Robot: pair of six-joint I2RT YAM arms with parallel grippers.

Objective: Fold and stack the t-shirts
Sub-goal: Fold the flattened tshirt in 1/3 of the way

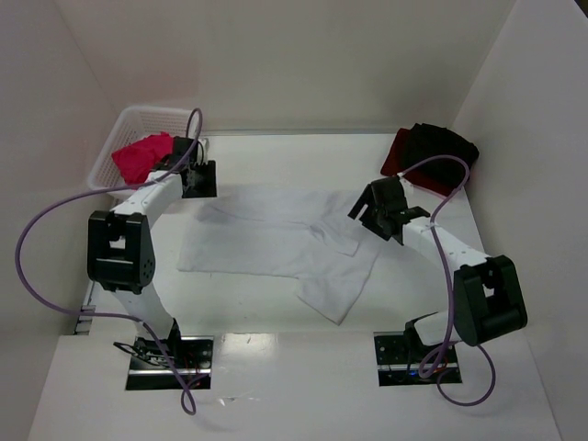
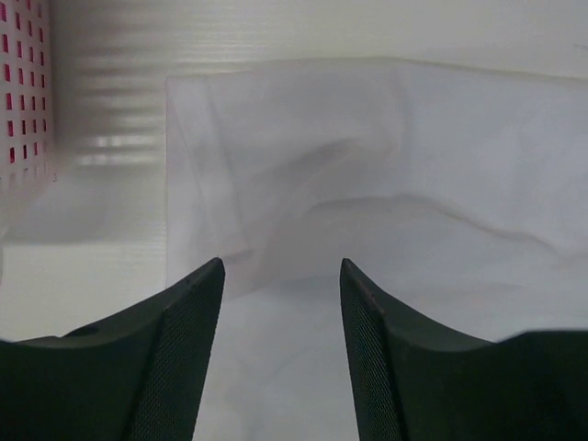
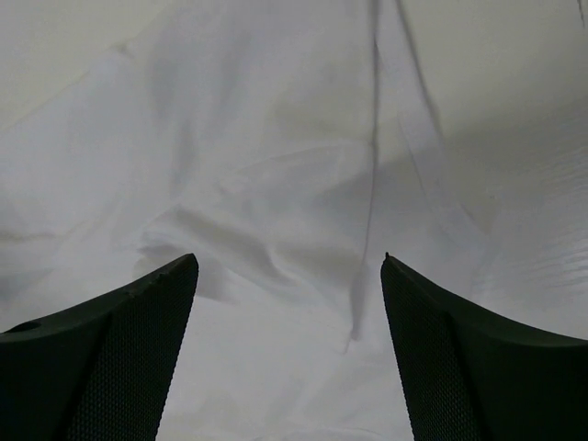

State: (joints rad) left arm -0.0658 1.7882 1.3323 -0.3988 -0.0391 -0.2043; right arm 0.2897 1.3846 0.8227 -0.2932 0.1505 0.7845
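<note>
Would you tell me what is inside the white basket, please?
A crumpled pink t-shirt lies in the basket; anything beneath the shirt is covered and cannot be seen.

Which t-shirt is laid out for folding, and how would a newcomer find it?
Start at the white table seen from above. The white t-shirt lies spread out across its middle. It is the only one opened out: the pink t-shirt sits bunched in the basket at far left, and the black t-shirt and dark red t-shirt lie piled in the far right corner.
</note>
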